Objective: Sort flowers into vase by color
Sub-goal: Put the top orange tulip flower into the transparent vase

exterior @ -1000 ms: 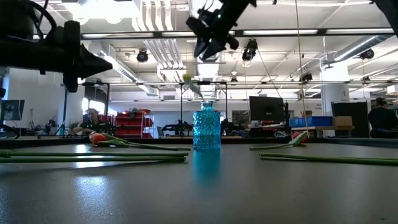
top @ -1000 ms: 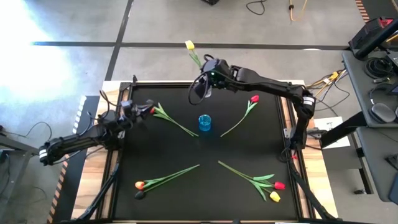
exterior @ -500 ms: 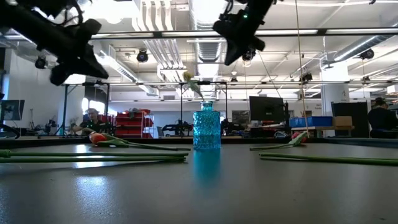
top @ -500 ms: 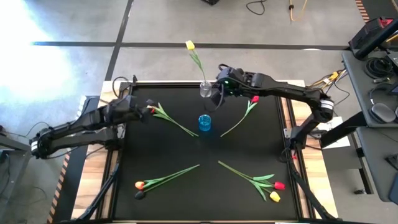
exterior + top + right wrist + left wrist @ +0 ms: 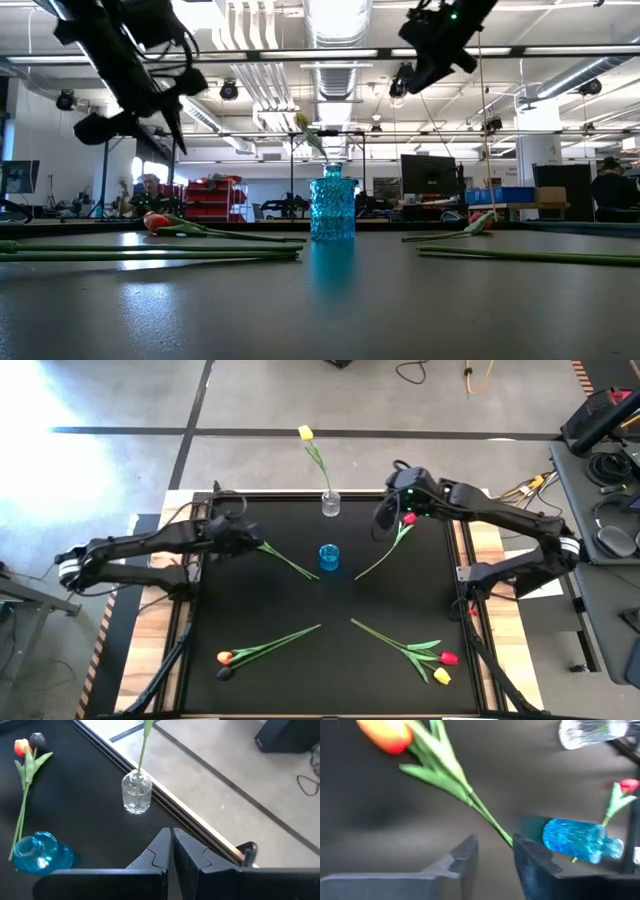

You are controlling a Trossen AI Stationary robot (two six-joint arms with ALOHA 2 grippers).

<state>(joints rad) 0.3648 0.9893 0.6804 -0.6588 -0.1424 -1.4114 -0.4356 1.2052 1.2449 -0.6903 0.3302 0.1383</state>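
A yellow tulip [image 5: 305,432] stands with its stem in the clear vase [image 5: 330,504] at the table's far edge. A blue vase [image 5: 329,557] stands mid-table. An orange-red tulip [image 5: 280,555] lies to the left of the blue vase and a red tulip [image 5: 407,519] to its right. More tulips lie near left [image 5: 262,648] and near right [image 5: 420,655]. My left gripper [image 5: 242,540] is open, well above the orange-red tulip's stem [image 5: 485,815], near its head [image 5: 387,735]. My right gripper [image 5: 383,517] is shut and empty, raised beside the red tulip's head.
The table's far edge with a wooden strip [image 5: 200,827] runs right behind the clear vase. The floor lies beyond. There is bare black mat [image 5: 330,600] between the blue vase and the near flowers.
My right gripper has drawn away from the clear vase toward the table's right edge, leaving the yellow tulip standing in the vase. My left arm has swung in and tipped its gripper down over the orange-red tulip.
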